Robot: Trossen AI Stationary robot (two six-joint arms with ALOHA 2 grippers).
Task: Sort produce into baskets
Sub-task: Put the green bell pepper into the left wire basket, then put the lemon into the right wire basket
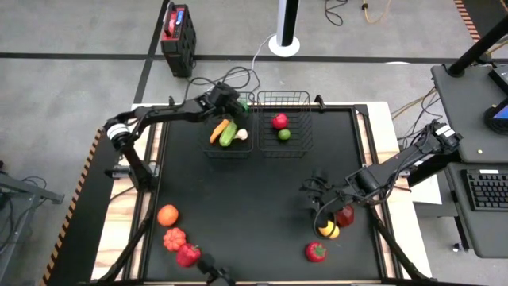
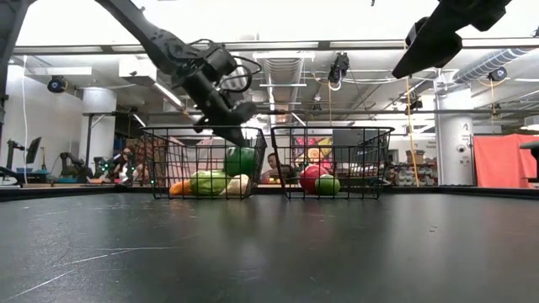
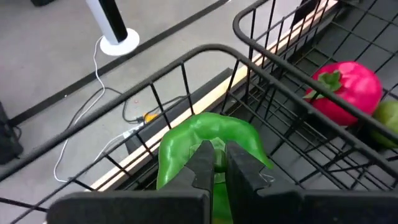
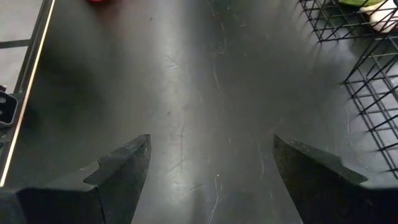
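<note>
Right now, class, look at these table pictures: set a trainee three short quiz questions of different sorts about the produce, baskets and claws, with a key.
1. True or false: the left claw holds a green pepper over the left basket.
2. Which produce lies in the right basket? A) carrot and cucumber B) a red piece and a small green piece C) nothing
3. Fill in: the right claw's jaws are ____.

Key: 1 true; 2 B; 3 open, above the bare table.
</note>
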